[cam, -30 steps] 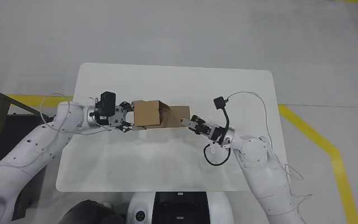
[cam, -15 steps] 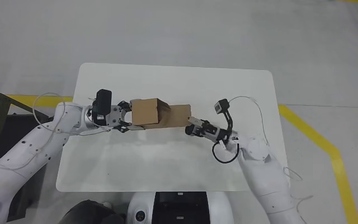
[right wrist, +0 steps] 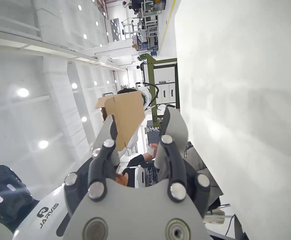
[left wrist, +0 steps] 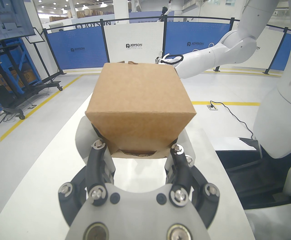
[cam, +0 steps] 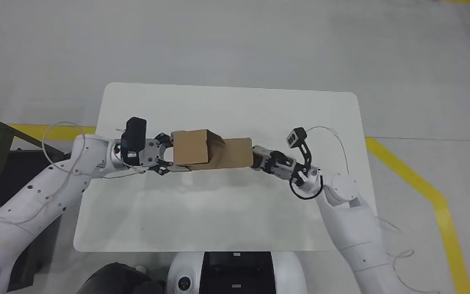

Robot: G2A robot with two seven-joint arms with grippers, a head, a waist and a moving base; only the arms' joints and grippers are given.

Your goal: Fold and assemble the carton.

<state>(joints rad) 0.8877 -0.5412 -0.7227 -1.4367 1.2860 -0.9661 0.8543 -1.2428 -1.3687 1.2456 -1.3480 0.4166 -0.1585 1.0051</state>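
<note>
While left pincer (left wrist: 136,141) clamps carton's (cam: 194,147) end: right pincer (right wrist: 139,118) has swung out to flap's (right wrist: 124,113) far edge.
right pincer: half open, flap tip at its fingers.
meaning: flap unfolded; fold looks next.
carton: mid-tabletop (cam: 220,213).
around: cable (cam: 325,125) beyond right pincer, away from carton; nothing blocks flap.

Robotics test hall, seen from above the table. Ahead of the fingers (left wrist: 80,138) of the left gripper (left wrist: 136,138), a fence of blue and white perforated panels (left wrist: 193,45) encloses the cell around the white table (left wrist: 45,159). Behind it are stacked boxes (left wrist: 54,18), and near it a display screen (left wrist: 13,18) on a wheeled stand. Yellow floor lines (left wrist: 227,103) border the cell. Beyond the right gripper (right wrist: 139,113): rows of ceiling lights (right wrist: 22,92), a green steel frame (right wrist: 162,63), equipment racks (right wrist: 145,36).
</note>
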